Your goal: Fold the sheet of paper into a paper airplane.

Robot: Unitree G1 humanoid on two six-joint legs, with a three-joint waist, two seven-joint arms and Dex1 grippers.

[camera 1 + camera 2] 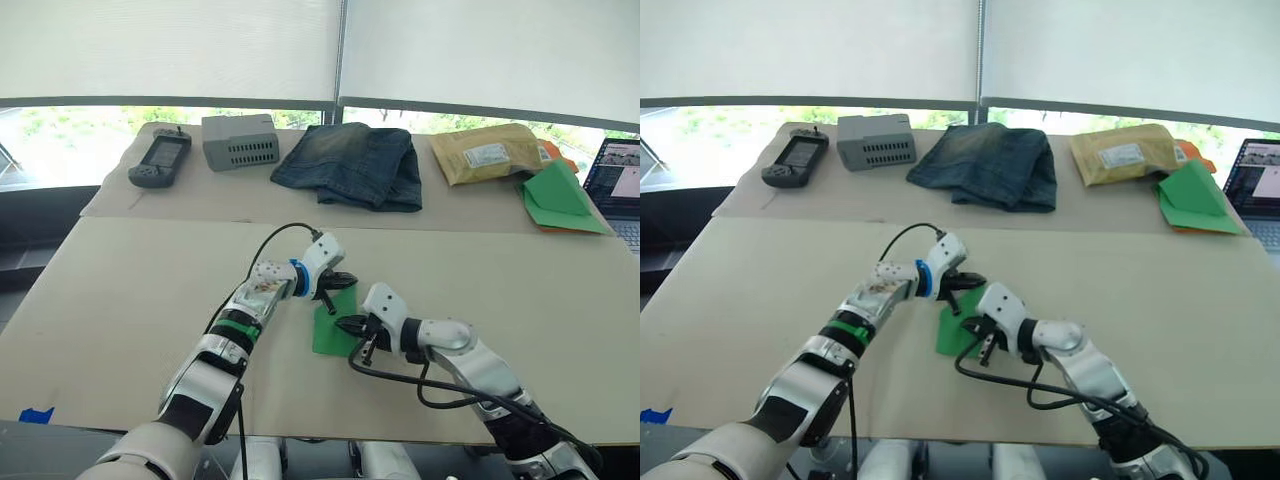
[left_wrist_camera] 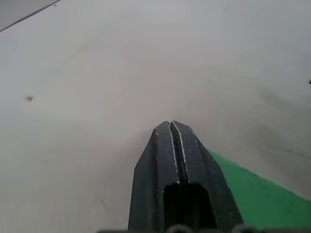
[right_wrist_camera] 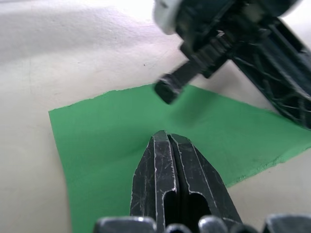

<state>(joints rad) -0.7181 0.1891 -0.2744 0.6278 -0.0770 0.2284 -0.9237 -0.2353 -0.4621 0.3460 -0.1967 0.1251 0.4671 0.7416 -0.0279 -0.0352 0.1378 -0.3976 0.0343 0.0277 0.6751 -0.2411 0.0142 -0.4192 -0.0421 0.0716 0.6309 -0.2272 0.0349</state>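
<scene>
- Folding is well under way, by the look of it: you see the sheet of paper (image 1: 334, 322) lying flat near the middle of the near table (image 1: 120, 300), a folded green piece with a slanted edge running to a pointed nose at the far end, so the shaping into a plane is partly done.
- Your left gripper (image 1: 337, 287) sits at the sheet's far end; its two fingers (image 2: 177, 160) are pressed together with nothing between them, and green paper lies just beside them.
- Your right gripper (image 1: 356, 332) sits at the sheet's right edge toward the near end; its fingers (image 3: 170, 165) are likewise closed tight and empty, resting over the green surface, apparently pressing it down, not gripping it.
- Judging from this, both tips are holding or smoothing the sheet, and the folds into a pointed end are already made, while later folds remain.
- On the far table you find a handheld device (image 1: 160, 160), a grey box (image 1: 240, 141), folded jeans (image 1: 352, 165), a padded envelope (image 1: 492, 152) with a white label, a green paper stack (image 1: 560, 197) and a laptop (image 1: 615, 185).
- The envelope's label and the laptop screen carry writing too small to read; no brand is legible.
</scene>
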